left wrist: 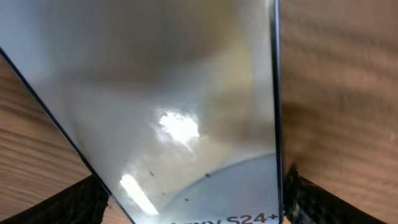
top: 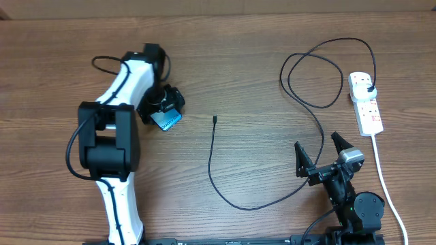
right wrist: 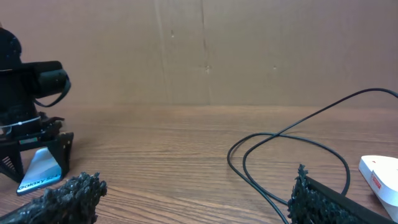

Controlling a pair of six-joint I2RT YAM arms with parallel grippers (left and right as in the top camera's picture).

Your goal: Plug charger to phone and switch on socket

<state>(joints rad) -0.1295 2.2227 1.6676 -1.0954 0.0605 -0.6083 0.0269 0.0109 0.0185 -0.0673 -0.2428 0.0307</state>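
The phone (top: 167, 121) is at the left of the wooden table, tilted, its light-blue screen up. My left gripper (top: 162, 107) is open around it. In the left wrist view the phone (left wrist: 186, 93) fills the frame between the two black fingers (left wrist: 193, 208). The charger's thin black cable (top: 253, 207) loops across the table. Its connector tip (top: 214, 119) lies free right of the phone and its plug (top: 368, 86) sits in the white socket strip (top: 368, 112). My right gripper (top: 320, 155) is open and empty beside the cable (right wrist: 280, 138).
The strip's thick white cord (top: 385, 184) runs down the right side to the front edge. A brown cardboard wall (right wrist: 205, 50) stands behind the table. The right wrist view shows the left gripper (right wrist: 34, 134) with the phone (right wrist: 40, 169), and the strip's end (right wrist: 380, 177).
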